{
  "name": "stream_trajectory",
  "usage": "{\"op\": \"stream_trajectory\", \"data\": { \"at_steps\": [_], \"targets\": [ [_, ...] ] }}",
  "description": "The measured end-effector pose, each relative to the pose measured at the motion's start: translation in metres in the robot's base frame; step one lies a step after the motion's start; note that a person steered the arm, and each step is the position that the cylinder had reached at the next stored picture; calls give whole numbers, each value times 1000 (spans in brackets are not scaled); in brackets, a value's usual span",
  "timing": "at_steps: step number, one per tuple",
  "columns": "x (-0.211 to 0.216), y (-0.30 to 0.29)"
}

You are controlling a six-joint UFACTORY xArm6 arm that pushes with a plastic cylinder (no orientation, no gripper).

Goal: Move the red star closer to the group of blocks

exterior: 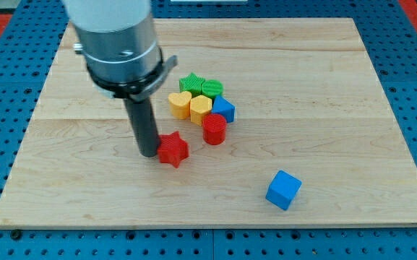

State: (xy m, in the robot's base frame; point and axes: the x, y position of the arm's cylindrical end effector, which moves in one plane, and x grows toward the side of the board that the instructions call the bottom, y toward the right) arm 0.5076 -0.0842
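Note:
The red star (173, 149) lies on the wooden board (324, 87), below and left of the group of blocks. My tip (149, 153) stands right against the star's left side. The group sits above and to the right: a green star (191, 81), a green round block (212, 89), a yellow heart (180, 104), a yellow block (200, 108), a blue block (224, 110) and a red cylinder (214, 129). The red star is a short gap away from the red cylinder.
A lone blue cube (283, 190) lies toward the view's bottom right. The arm's grey body (118, 43) hangs over the board's upper left. Blue pegboard (6, 79) surrounds the board.

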Motion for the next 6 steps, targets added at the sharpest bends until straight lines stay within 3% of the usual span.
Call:
{"op": "stream_trajectory", "data": {
  "at_steps": [1,3,6],
  "targets": [
    [19,-21],
    [55,24],
    [-11,21]
  ]
}}
